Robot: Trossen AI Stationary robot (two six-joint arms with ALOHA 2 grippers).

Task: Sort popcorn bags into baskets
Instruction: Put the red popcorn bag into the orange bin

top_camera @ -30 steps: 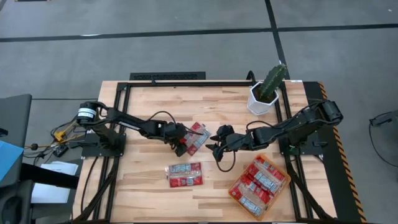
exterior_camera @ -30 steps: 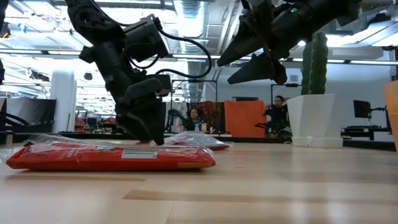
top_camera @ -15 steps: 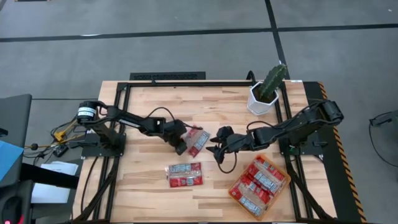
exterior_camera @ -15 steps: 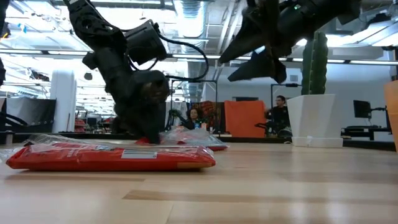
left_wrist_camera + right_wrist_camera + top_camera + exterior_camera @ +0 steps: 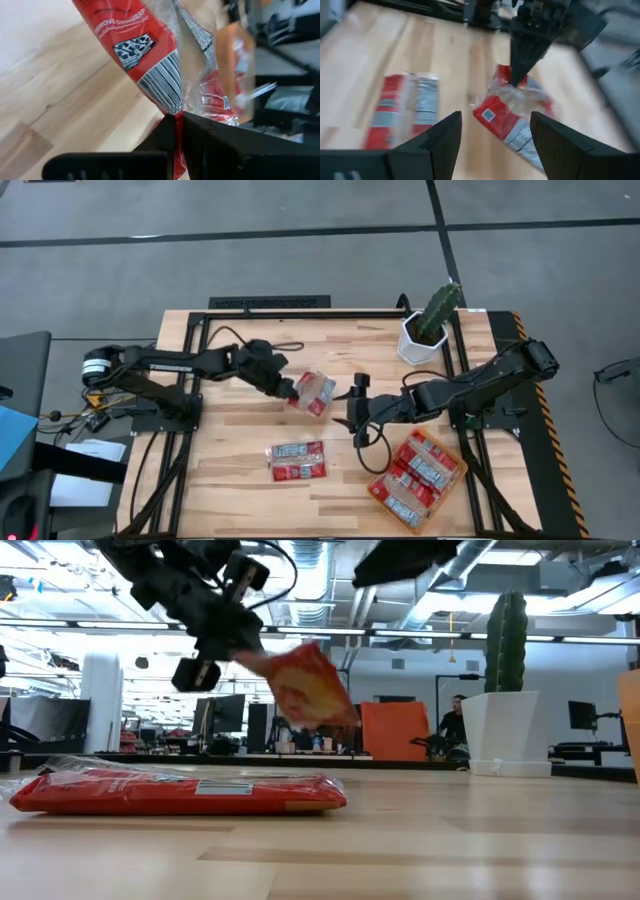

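The wooden table spreads under me, with my two dark arms reaching in from its left and right edges toward the middle. At the near right corner sits the orange basket, turned at an angle and already lined with red packets. At the far right stands a white pot with a cactus. Near the middle front, well apart from the basket, another popcorn bag lies flat on the wood. My left gripper is raised over the table's centre, its fingers pinching one end of a popcorn packet; the packet hangs tilted in the air, clear of the wood in the low view. Just right of it hovers my right gripper, fingers spread wide and holding nothing, pointed toward the hanging packet, close beside it but not touching.
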